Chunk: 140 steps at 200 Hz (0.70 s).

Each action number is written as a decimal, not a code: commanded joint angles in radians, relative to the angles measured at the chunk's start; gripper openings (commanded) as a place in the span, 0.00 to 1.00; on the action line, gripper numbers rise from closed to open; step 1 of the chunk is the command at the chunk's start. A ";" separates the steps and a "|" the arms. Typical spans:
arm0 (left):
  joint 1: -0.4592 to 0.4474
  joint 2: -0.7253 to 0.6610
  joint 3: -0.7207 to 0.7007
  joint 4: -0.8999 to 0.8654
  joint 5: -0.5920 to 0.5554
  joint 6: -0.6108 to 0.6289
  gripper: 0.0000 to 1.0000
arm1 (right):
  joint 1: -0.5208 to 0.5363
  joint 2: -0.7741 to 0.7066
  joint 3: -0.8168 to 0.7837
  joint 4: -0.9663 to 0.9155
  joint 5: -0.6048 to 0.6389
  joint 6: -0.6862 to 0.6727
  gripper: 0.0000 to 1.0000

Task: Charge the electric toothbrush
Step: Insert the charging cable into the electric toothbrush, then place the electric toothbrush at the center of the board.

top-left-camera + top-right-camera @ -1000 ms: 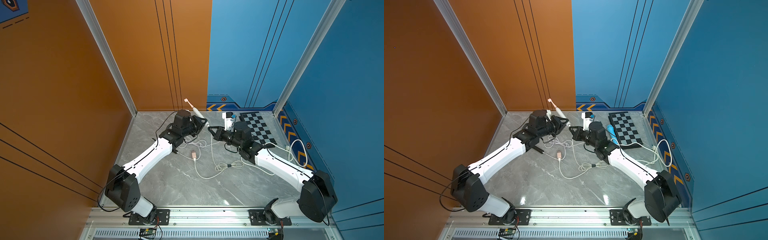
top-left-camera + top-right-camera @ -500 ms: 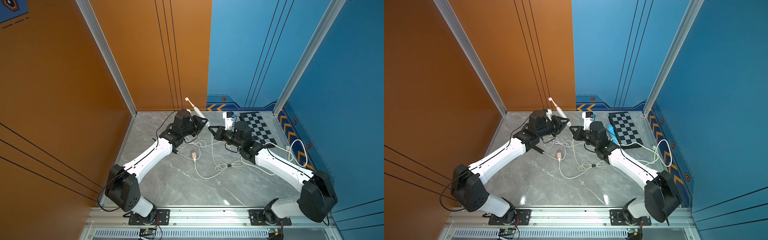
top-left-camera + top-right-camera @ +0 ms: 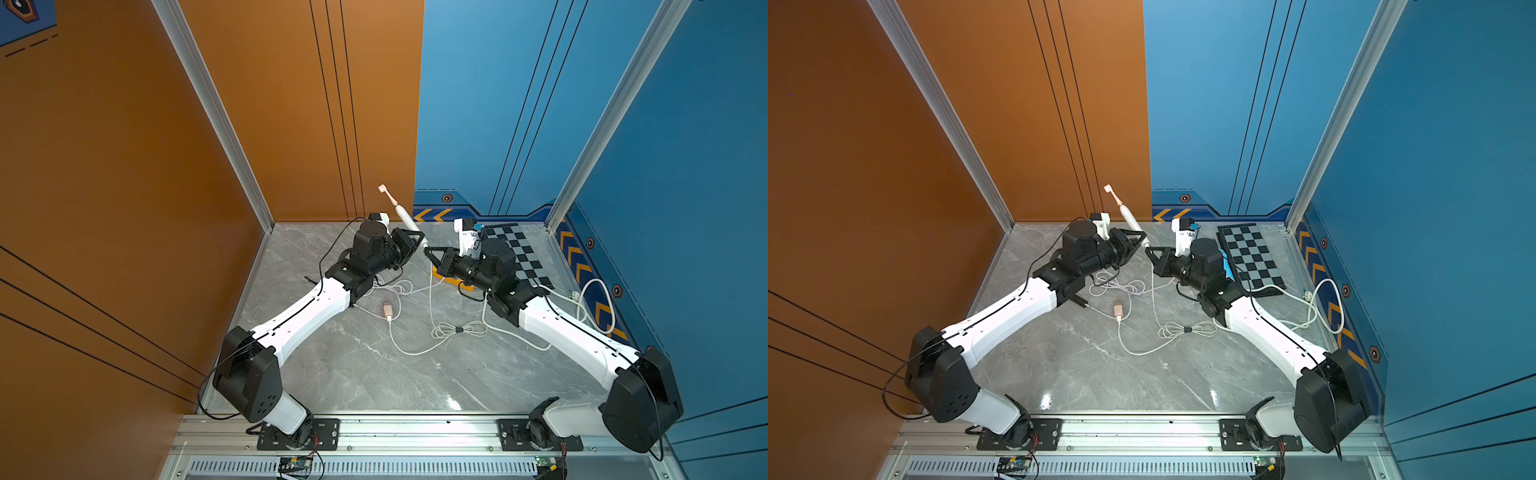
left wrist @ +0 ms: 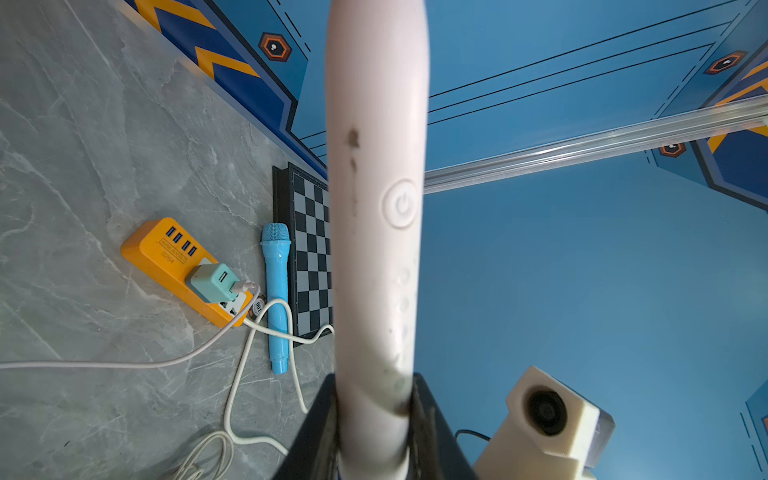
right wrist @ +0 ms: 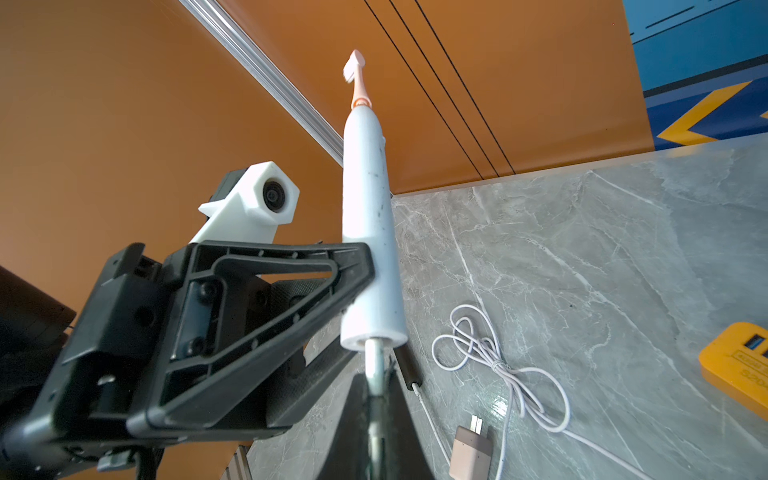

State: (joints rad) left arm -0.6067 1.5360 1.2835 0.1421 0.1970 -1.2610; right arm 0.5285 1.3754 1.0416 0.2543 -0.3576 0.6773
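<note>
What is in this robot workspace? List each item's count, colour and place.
grey marble tabletop: one
white electric toothbrush with pink brush head: one, held brush end up
white charging cable: one, plug at the toothbrush's base
orange power strip: one, on tabletop
mint-green charger cube: one, plugged into strip
black-and-grey chessboard: one, far right corner
blue microphone: one, beside chessboard
pink plug adapter: one, mid-tabletop
left fingers: black, shut on toothbrush
right fingers: black, shut on cable plug

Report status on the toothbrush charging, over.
Left gripper shut on toothbrush, head up. Right gripper shut on cable plug at toothbrush base. Pink adapter loose on table, not in power strip.
</note>
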 commanded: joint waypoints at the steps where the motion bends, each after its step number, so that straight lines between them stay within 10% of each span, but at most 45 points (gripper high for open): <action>1: -0.165 -0.006 -0.038 0.000 0.291 0.030 0.00 | -0.016 0.021 0.076 0.063 0.026 -0.021 0.00; 31: -0.138 -0.082 -0.037 -0.254 0.135 0.225 0.00 | -0.011 0.009 0.107 -0.022 -0.003 -0.058 0.00; 88: 0.111 -0.387 -0.189 -0.594 -0.208 0.409 0.00 | 0.065 -0.270 -0.054 -0.335 -0.038 -0.235 0.49; 140: 0.149 -0.567 -0.542 -0.773 -0.346 0.284 0.00 | 0.064 -0.162 0.015 -0.522 0.200 -0.275 0.48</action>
State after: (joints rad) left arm -0.4698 0.9993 0.8814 -0.4885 -0.0807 -0.9203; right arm 0.5930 1.0931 1.0191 -0.1074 -0.2813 0.4488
